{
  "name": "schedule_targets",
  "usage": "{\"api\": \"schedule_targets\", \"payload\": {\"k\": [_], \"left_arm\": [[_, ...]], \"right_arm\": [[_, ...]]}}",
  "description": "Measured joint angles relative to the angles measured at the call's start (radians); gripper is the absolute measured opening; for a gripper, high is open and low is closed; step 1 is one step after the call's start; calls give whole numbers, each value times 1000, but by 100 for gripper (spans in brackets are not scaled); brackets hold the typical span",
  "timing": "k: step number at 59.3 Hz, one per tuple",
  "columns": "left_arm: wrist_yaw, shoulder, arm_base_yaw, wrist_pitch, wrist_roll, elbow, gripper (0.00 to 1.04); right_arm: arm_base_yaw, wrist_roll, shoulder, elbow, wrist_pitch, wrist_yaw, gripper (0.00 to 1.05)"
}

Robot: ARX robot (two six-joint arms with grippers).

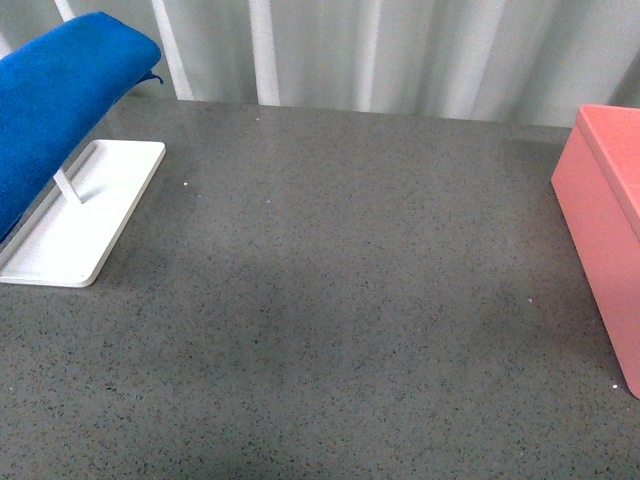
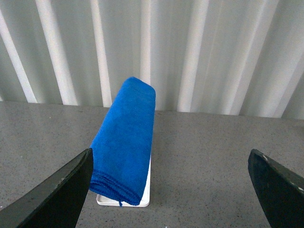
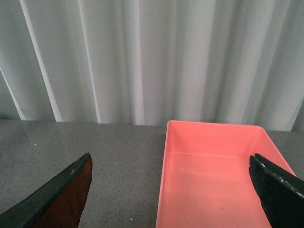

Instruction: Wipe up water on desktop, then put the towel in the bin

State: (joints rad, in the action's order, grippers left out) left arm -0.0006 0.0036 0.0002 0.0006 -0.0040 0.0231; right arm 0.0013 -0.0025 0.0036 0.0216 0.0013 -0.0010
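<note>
The blue towel [image 1: 55,95] hangs folded over the rack of the white tray [image 1: 85,225] at the far left of the desktop [image 1: 340,290]. In the left wrist view the towel [image 2: 126,140] lies ahead of my open left gripper [image 2: 175,190], whose fingers [image 2: 57,194] stand wide apart and empty. The pink bin [image 1: 610,220] stands at the right edge. In the right wrist view the bin [image 3: 213,180] is empty and lies ahead of my open right gripper [image 3: 175,194]. Neither gripper shows in the front view. No water is plain to see.
A pleated white curtain [image 1: 400,50] runs along the back edge of the desktop. A few tiny white specks [image 1: 186,183] lie on the desktop near the tray.
</note>
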Motion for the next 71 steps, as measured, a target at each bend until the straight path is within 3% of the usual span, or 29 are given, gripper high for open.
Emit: {"api": "schedule_targets", "payload": {"k": [45, 51, 53, 62, 71], "left_arm": [[0, 0, 0, 0, 0, 0, 98], [-209, 161, -72, -225, -121, 100, 98], [-255, 228, -91, -234, -135, 125, 98], [-222, 525, -166, -9, -116, 273, 98], [-100, 890, -141, 251, -20, 518, 98]], "right_arm": [[0, 0, 0, 0, 0, 0, 98], [0, 0, 0, 0, 0, 0, 98], [0, 0, 0, 0, 0, 0, 98], [0, 0, 0, 0, 0, 0, 98], [0, 0, 0, 0, 0, 0, 98]]}}
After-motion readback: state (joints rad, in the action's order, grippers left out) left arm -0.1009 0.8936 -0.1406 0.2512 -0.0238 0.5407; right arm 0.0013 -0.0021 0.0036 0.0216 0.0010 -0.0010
